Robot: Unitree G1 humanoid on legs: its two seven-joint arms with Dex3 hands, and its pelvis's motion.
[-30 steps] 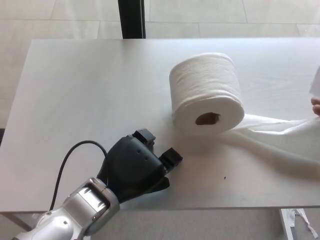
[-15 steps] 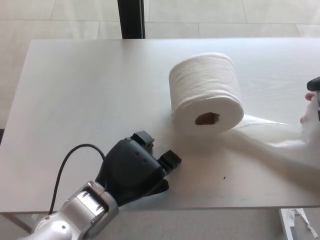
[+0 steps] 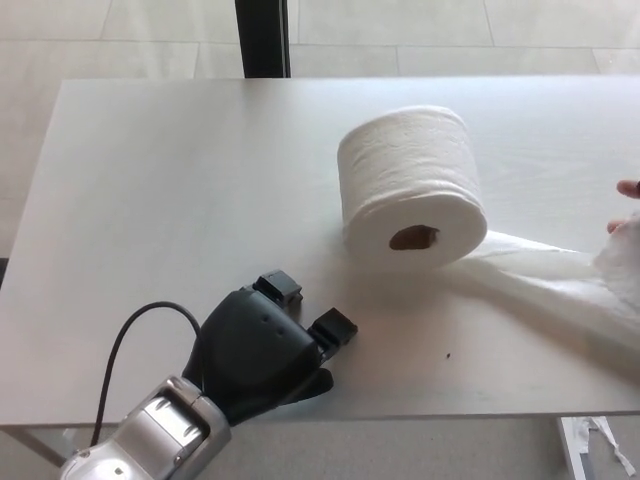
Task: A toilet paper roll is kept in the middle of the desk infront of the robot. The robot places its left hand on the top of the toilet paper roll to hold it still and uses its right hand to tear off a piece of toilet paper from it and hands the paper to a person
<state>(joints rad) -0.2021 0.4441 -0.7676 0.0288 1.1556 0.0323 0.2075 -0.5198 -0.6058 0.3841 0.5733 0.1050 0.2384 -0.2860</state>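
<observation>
The white toilet paper roll (image 3: pixel 412 188) lies on its side in the middle of the desk (image 3: pixel 180 180), its cardboard core facing me. A loose tail of paper (image 3: pixel 555 285) runs from under the roll to the right edge of the picture. My left hand (image 3: pixel 262 345) rests low on the desk near the front edge, left of the roll and well apart from it, open and holding nothing. At the right edge a person's fingers (image 3: pixel 626 189) touch the bunched end of the paper. My right hand does not show.
The pale desk reaches across the whole view, its front edge just below my left hand. A black cable (image 3: pixel 135 335) loops from my left wrist. A dark post (image 3: pixel 263 38) stands behind the desk, with tiled floor beyond it.
My left hand has slid back a little toward the front left. At the right edge the person's fingers and the paper end have shifted, and the tail has bunched up there.
</observation>
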